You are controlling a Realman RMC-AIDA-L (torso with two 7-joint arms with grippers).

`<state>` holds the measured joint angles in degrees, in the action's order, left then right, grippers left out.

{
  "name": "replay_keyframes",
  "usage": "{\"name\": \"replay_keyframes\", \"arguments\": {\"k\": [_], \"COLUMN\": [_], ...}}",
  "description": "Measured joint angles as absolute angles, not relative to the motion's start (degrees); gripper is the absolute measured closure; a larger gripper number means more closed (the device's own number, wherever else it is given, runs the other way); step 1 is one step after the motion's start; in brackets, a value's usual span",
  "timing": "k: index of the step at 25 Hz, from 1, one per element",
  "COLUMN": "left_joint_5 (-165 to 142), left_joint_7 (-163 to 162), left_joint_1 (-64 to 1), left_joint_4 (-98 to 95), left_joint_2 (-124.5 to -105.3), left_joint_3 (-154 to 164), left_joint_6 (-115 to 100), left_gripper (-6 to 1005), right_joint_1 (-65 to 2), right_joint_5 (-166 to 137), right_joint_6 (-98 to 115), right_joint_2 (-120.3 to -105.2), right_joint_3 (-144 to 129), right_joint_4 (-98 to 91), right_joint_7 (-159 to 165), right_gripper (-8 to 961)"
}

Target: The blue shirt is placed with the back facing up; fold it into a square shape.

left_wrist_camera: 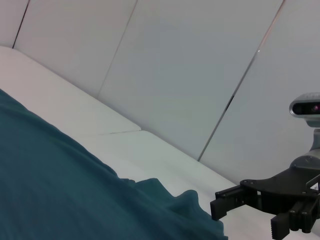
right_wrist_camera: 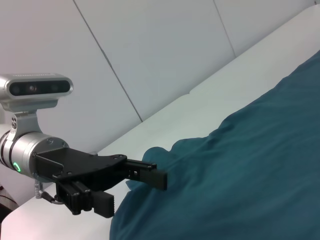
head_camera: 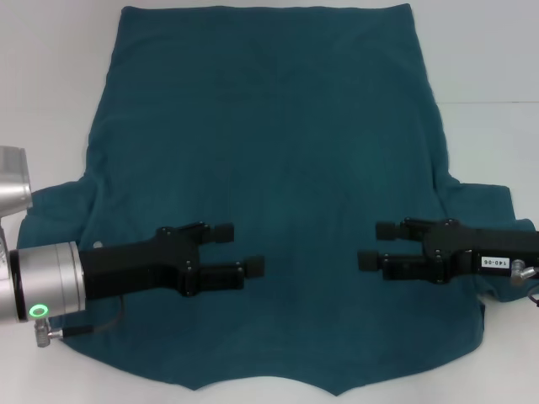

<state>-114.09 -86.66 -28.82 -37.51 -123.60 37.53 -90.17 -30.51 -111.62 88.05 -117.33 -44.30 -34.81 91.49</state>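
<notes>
Hovering spread-fingered and empty over the lower half of the blue shirt (head_camera: 269, 168), itself flat on the white counter (head_camera: 488, 50) with long axis top-to-bottom: left gripper (head_camera: 240, 250) lower left, right gripper (head_camera: 372, 245) lower right, tips facing inward, sleeves outboard.

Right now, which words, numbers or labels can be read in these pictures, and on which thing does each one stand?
White sticker on the right gripper: dark characters, too small to read with certainty.
The blue shirt: no lettering on the side facing up.
The left gripper: no text visible.
</notes>
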Motion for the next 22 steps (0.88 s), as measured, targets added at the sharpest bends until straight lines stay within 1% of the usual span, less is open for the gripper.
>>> {"name": "replay_keyframes", "arguments": {"k": [13, 22], "left_joint_5": [-114.53, -113.92], "left_joint_7": [-86.75, -90.23], "left_joint_1": [-28.81, -28.31], "left_joint_4": [-37.53, -37.53], "left_joint_2": [-123.57, -123.62], "left_joint_3": [37.48, 34.62], "left_joint_6": [-89.68, -86.47], "left_gripper": [62, 62], "right_joint_1": [-30.78, -30.78], "right_joint_5": [-111.62, -111.33], "right_joint_6": [87.82, 87.35], "right_joint_2": [-117.39, -117.93], "right_joint_3": [-44.3, -43.89], "right_joint_4": [-34.81, -34.8], "right_joint_7": [91.49, 90.99], "right_gripper": [56, 56]}}
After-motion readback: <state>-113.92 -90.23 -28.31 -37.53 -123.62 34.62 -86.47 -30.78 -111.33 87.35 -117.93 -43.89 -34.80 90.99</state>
